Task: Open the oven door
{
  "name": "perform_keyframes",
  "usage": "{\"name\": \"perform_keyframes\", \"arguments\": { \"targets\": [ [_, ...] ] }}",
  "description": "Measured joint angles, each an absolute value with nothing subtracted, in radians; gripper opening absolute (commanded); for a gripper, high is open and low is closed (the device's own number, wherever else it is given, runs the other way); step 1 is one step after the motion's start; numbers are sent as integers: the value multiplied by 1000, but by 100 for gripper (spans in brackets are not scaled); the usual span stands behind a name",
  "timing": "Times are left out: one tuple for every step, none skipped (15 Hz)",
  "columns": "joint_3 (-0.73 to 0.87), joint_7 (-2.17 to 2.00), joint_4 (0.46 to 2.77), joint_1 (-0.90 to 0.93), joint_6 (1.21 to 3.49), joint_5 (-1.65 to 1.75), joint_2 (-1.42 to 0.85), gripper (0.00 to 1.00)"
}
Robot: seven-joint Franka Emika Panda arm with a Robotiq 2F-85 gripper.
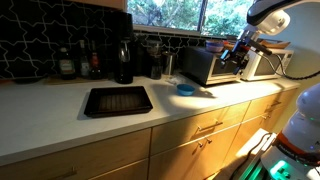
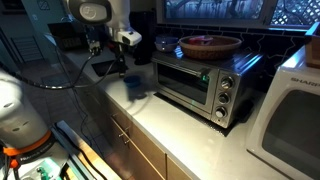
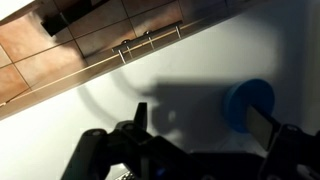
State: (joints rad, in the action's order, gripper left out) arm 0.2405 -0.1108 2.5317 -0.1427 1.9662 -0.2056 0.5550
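**One shut door, one empty gripper: approach phase**

Zero contact right now, folks. The oven sits on the counter with a bowl on its roof, and its door looks fully closed. The gripper hangs over bare counter beside the oven, apart from it. The wrist view looks straight down: fingers spread wide with nothing between them, a blue disc on the worktop below, and drawer fronts along the top edge.

My read: this is the reach, not yet the pull. The next move calls for swinging across to the door's front and lining up with the handle, near the top edge. Then it's close on it or hook behind it, and draw outward and down. I'd guess the hinge is at the bottom.

Trouble spots: the oven is absent from the wrist view altogether. The handle is too small and dark to make out in the first exterior view, but the second shows it as a long horizontal bar. The blue disc is a small bowl.
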Motion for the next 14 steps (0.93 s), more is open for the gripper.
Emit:
{"name": "perform_keyframes", "arguments": {
  "targets": [
    [264,-106,2536,-161,1983,-236,536,100],
    [285,-98,2540,-175,1996,-269,521,100],
    [301,-90,2543,-187,2001,-301,511,100],
    [312,-84,2543,-195,2002,-320,504,100],
    [315,-82,2543,-199,2002,-330,502,100],
    [315,-82,2543,-200,2002,-334,503,100],
    [315,-82,2543,-200,2002,-336,503,100],
    [315,-82,2543,-200,2002,-337,503,100],
    [315,-82,2543,-200,2002,-337,503,100],
    [315,-82,2543,-200,2002,-337,503,100],
    [312,-82,2543,-201,2002,-337,503,100],
    [309,-84,2541,-205,2002,-337,502,100],
    [308,-97,2536,-214,2002,-338,500,100],
    [310,-108,2529,-227,2002,-338,498,100]
  ]
}}
